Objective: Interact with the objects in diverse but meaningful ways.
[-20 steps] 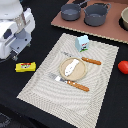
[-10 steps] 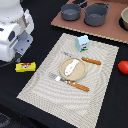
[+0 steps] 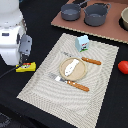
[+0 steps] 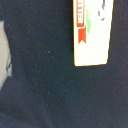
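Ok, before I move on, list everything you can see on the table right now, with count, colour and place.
Placemat: 1, beige striped, centre of the dark table.
Plate: 1, tan, round, on the placemat.
Fish piece: 1, white, lying on the plate.
Cutlery: 2, orange-handled, one on the far side of the plate, one on the near side.
Milk carton: 1, pale blue, far edge of the placemat.
Tomato: 1, red, off the mat at the exterior view's right.
Yellow box: 1, flat, beside the mat's left edge, under the arm.
Pots: 2, grey, on the brown board at the back.
Robot arm: 1, white; gripper just above the yellow box.
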